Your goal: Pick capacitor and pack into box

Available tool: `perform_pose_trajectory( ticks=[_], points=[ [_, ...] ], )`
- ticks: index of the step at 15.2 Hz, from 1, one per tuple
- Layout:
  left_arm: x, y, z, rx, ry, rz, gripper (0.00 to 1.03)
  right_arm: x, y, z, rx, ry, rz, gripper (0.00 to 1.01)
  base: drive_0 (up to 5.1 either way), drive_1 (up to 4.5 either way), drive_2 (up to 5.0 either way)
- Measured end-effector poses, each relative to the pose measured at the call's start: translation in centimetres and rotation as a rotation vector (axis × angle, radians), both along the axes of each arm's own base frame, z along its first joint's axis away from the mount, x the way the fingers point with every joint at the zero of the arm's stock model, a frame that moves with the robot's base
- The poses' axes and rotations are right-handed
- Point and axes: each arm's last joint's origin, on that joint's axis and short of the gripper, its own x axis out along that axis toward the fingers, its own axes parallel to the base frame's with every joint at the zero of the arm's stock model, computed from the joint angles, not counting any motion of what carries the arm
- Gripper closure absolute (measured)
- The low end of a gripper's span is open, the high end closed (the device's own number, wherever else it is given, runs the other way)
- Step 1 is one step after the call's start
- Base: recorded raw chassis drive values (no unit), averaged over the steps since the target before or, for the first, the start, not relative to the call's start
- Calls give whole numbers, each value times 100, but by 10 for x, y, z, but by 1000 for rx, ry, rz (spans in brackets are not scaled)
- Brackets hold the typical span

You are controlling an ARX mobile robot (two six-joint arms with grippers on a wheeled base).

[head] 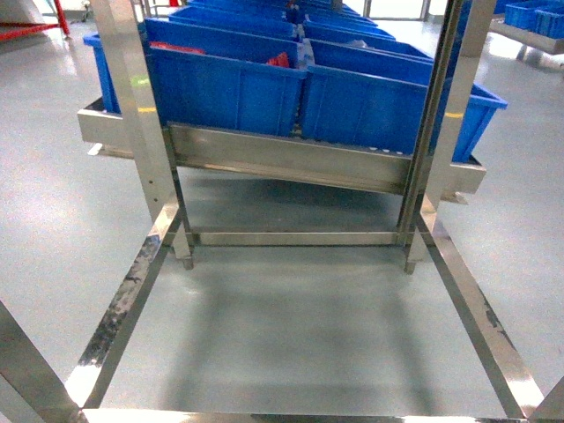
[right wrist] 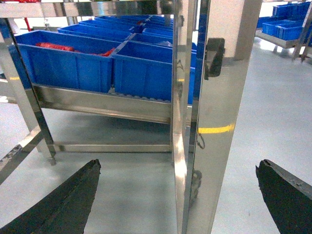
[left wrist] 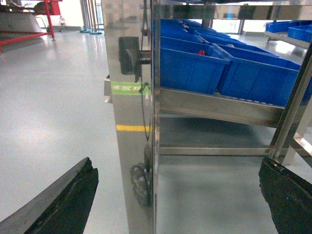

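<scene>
So the room looks like a warehouse or factory hall: glossy pale grey floor [head: 291,326] with light glare on it, and a stainless steel rack [head: 282,163] right in front of the robot, its tilted shelf loaded with rows of blue bins [head: 229,88]. Head view looks down through the rack's lower frame rails to bare floor, and neither arm shows in it at all. One bin has something red [head: 278,60] poking up inside, too small to say what it is. The left wrist view gives what the head doesn't: a steel upright [left wrist: 134,112] very close up, with green and yellow tape bands on it, a dark bracket [left wrist: 129,54] bolted near the top, and a red frame [left wrist: 46,22] far off to the left. The left gripper [left wrist: 175,204] has its two black fingers [left wrist: 68,204] spread wide at the bottom corners, nothing between them but floor. Right wrist view is pretty much the mirror: upright [right wrist: 214,122] close by, red stuff [right wrist: 58,47] lying in the left-hand bin, more blue bins in the far corner, and the right gripper [right wrist: 178,204] is spread wide and holding nothing too. As for the capacitor and the box, I can't spot either in any view.
</scene>
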Motion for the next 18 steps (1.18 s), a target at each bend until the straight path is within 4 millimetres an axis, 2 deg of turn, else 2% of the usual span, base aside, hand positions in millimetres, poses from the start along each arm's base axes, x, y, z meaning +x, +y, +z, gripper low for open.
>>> perform_pose_trajectory(
  ticks=[18],
  points=[
    [0,0,0,0,0,0,5,0,0,0,0,0,0,3,0,0,0]
  ],
)
